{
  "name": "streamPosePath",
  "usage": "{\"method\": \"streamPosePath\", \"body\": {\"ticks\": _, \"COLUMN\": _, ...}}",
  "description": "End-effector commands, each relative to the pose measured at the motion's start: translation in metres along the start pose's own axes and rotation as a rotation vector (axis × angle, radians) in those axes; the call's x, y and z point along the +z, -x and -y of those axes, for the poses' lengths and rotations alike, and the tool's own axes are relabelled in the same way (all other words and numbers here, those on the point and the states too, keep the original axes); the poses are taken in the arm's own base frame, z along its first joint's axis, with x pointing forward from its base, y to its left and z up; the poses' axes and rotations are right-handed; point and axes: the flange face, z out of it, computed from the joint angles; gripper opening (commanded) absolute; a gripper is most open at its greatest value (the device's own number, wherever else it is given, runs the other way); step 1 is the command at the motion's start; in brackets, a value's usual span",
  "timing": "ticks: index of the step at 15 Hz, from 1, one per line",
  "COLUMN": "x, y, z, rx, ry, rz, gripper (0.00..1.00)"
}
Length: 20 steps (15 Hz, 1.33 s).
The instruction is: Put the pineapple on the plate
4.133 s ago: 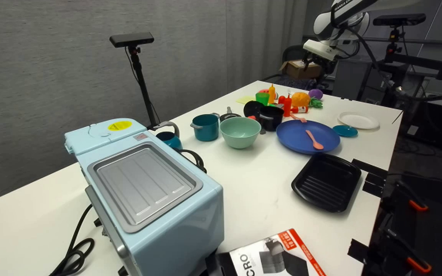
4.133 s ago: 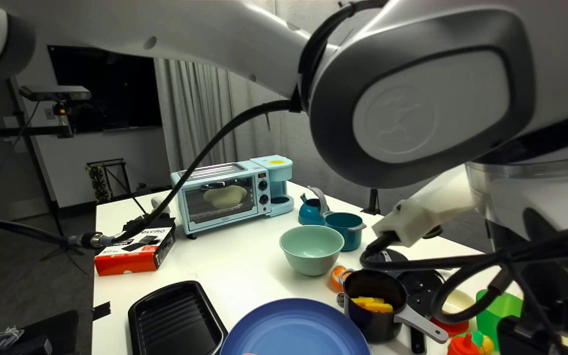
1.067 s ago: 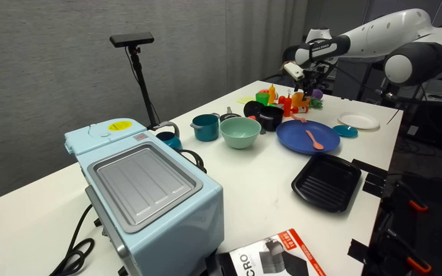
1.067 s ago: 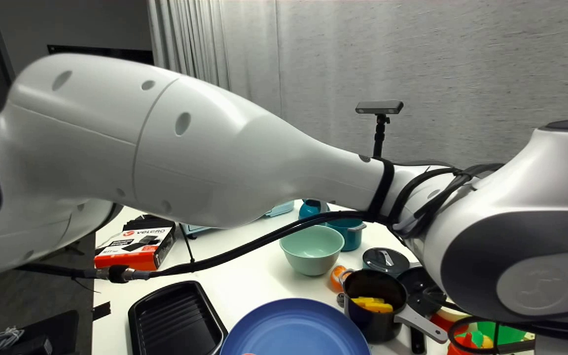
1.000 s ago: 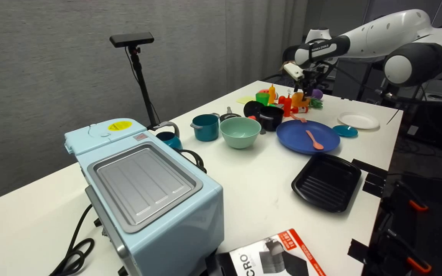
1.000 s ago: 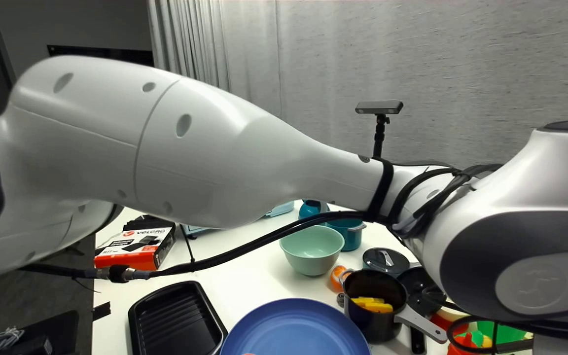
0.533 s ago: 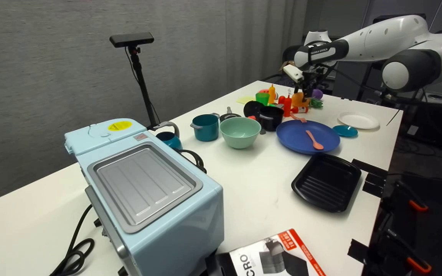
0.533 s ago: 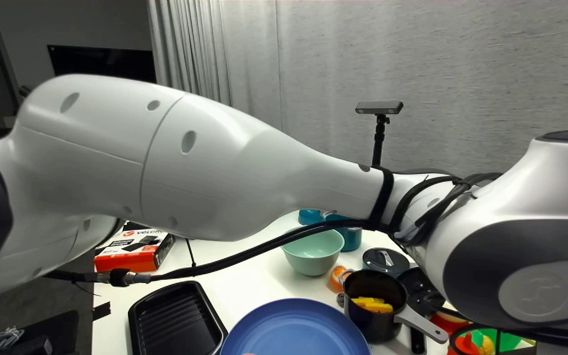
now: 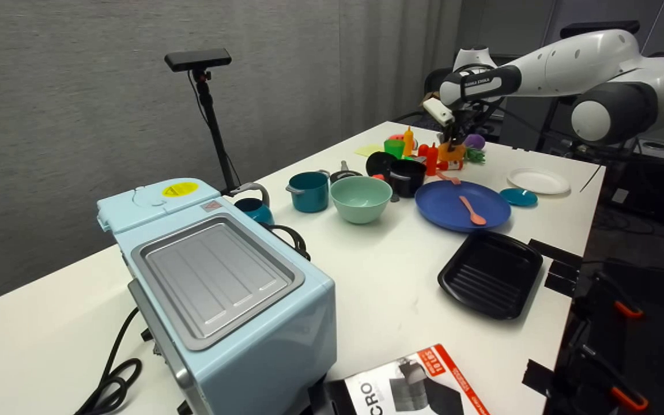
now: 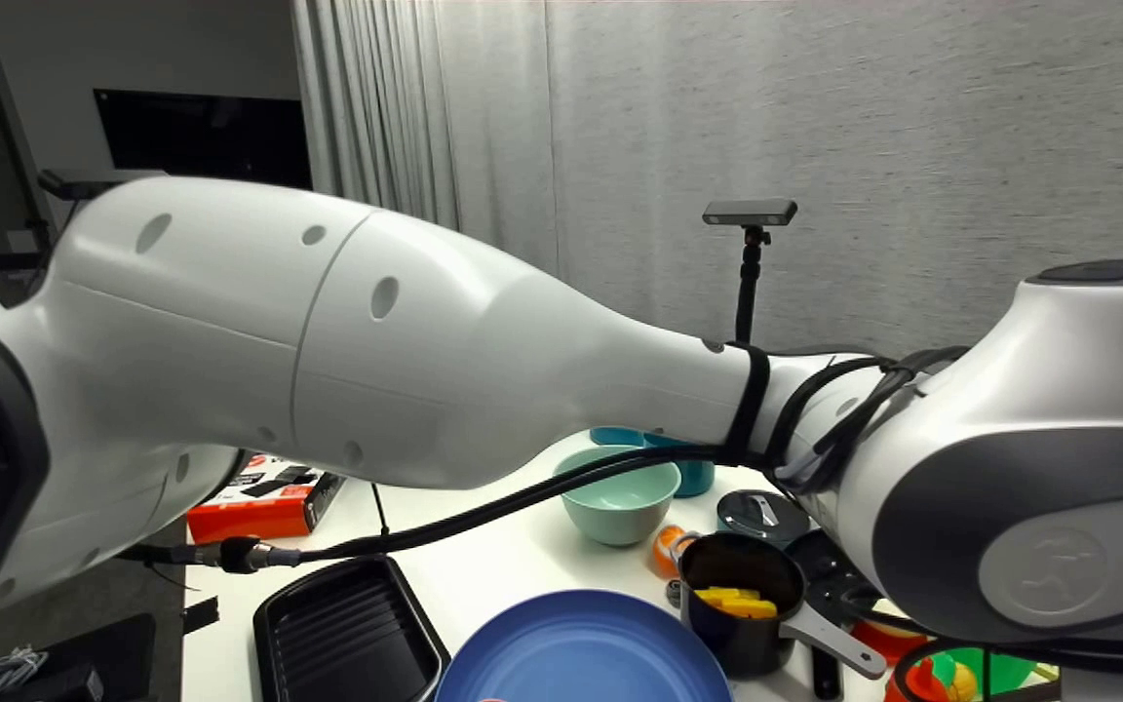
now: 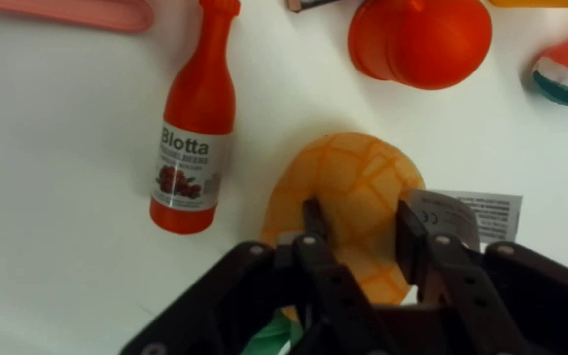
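Observation:
The pineapple (image 11: pixel 353 182) is a soft orange toy with crossed lines, a green top and a white tag, lying on the table. In the wrist view my gripper (image 11: pixel 357 209) is closing on its body, and one finger (image 11: pixel 315 219) sinks into the orange surface. The tag sticks out past the opposite finger. In an exterior view the pineapple (image 9: pixel 453 153) sits at the far end of the table beneath the gripper. The round blue plate (image 9: pixel 444 207), with a pink spoon (image 9: pixel 472 211) on it, lies nearer that camera; the plate (image 10: pixel 581 653) also shows in an exterior view.
Close to the pineapple are a small red labelled bottle (image 11: pixel 197 133), a red squeeze bottle (image 11: pixel 432 44) and a purple toy (image 9: pixel 474 142). A black pot (image 9: pixel 408 178) and a teal bowl (image 9: pixel 362 199) stand beside the plate, a black tray (image 9: pixel 490 274) before it.
The arm came down over the pineapple from higher up, then sank a little further in the last second. My fingers stood wide before and are now coming together on the pineapple.

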Motion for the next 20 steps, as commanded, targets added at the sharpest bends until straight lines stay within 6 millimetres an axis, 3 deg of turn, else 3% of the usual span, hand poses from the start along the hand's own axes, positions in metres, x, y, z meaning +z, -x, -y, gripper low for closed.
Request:
{"method": "streamPosePath", "body": {"ticks": 1, "x": 0.001, "y": 0.0, "z": 0.003, "rx": -0.029, "ry": -0.028, "rz": -0.027, "gripper": 0.08}}
{"method": "streamPosePath", "body": {"ticks": 2, "x": -0.002, "y": 0.002, "z": 0.004, "rx": -0.037, "ry": -0.028, "rz": -0.024, "gripper": 0.0}}
{"method": "streamPosePath", "body": {"ticks": 6, "x": -0.029, "y": 0.023, "z": 0.006, "rx": -0.174, "ry": 0.02, "rz": 0.036, "gripper": 0.01}}
{"method": "streamPosePath", "body": {"ticks": 16, "x": -0.135, "y": 0.076, "z": 0.011, "rx": -0.682, "ry": 0.056, "rz": 0.148, "gripper": 0.02}}
{"method": "streamPosePath", "body": {"ticks": 20, "x": -0.145, "y": 0.11, "z": -0.002, "rx": -0.88, "ry": 0.097, "rz": 0.198, "gripper": 0.02}}
